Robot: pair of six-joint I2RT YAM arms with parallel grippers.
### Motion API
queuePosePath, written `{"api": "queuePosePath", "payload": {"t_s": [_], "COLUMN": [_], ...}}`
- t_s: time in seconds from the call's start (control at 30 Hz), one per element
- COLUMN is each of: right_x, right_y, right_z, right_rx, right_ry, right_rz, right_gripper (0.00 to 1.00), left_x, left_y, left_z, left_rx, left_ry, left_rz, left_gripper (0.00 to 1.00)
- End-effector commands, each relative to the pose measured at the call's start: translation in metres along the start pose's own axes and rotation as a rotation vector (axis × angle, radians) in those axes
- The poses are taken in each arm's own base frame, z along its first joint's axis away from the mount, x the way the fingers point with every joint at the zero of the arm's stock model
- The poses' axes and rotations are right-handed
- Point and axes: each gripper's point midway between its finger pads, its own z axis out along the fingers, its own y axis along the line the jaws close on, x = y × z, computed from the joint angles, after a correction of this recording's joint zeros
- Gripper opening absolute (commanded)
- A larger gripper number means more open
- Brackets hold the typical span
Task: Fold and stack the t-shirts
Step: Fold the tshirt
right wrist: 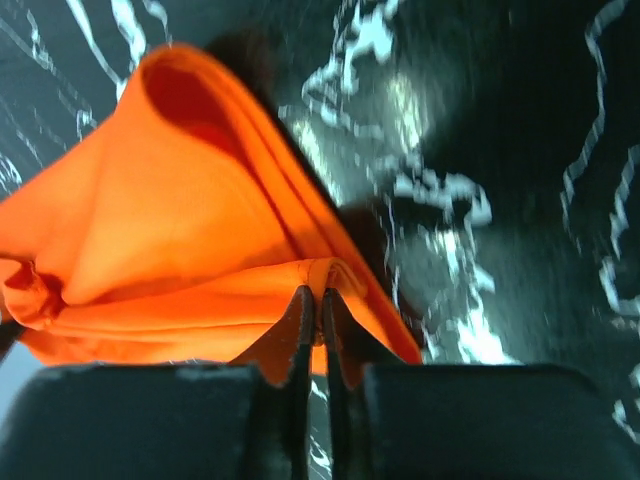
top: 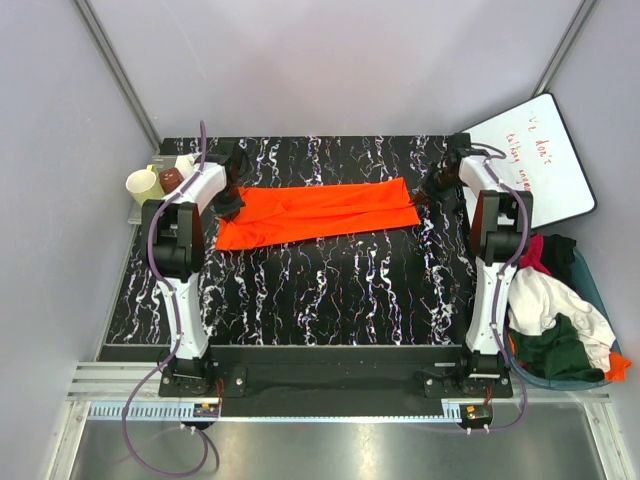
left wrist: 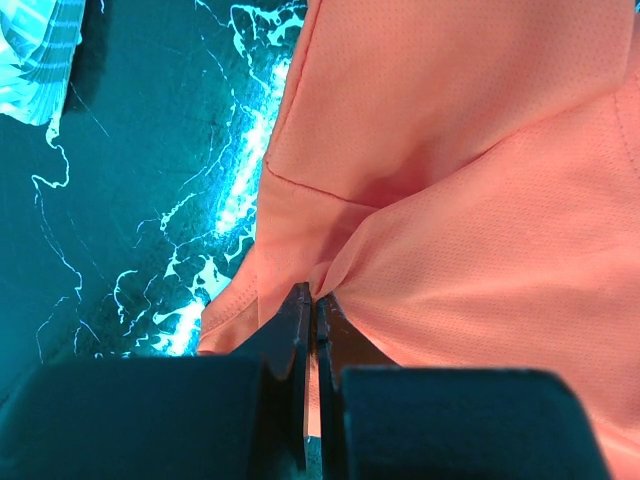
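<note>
Top view, desk (top: 330, 290): black top with white marbled veining; plain grey walls on three sides; metal rail along the bottom of the frame.
Top view, orange t-shirt (top: 318, 212): folded into a long band across the upper middle of the desk, left end slightly lower.
Top view, left jaws / right jaws: one at each end of the band, touching it; their state is not readable from here.
Top view, surroundings: cup (top: 142, 185) at upper left; white board (top: 545, 160) at upper right; bin (top: 600, 300) at right holding a heap of t-shirts (top: 550, 305) in white, dark green and magenta-red.
Left wrist, left jaws: closed, pinching a pucker of orange fabric at lower centre. The shirt fills the right half and the desk the left.
Right wrist, right jaws: closed on a folded hem at lower centre. The fabric bulges toward the upper left; the desk at upper right is blurred.
</note>
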Motion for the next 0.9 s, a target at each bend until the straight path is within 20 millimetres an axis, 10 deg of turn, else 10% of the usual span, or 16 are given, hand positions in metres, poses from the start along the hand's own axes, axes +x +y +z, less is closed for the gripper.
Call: {"api": "queuePosePath", "payload": {"t_s": [0.0, 0.2, 0.3, 0.53, 0.87], "right_x": [-0.023, -0.040, -0.049, -0.051, -0.004], "right_y": [0.022, 0.051, 0.067, 0.089, 0.144], "right_z": [0.005, -0.014, -0.039, -0.058, -0.029], "right_rx": [-0.085, -0.200, -0.250, -0.294, -0.002], "right_ry": [-0.015, -0.104, -0.182, -0.217, -0.191], "right_rz": [0.016, -0.063, -0.119, -0.204, -0.570], "right_gripper": [0.16, 0.78, 1.00, 1.00, 0.88], "left_x": [-0.016, -0.018, -0.018, -0.033, -0.028], "left_y": [0.010, 0.013, 0.008, 0.004, -0.017], "left_z": [-0.019, -0.022, -0.025, -0.067, -0.130], "left_rx": [-0.005, -0.009, 0.017, 0.110, 0.282], "left_ry": [-0.070, -0.076, -0.073, -0.159, -0.227], "left_rz": [-0.004, 0.004, 0.011, -0.022, 0.019], "left_gripper": [0.00, 0.01, 0.30, 0.97, 0.99]}}
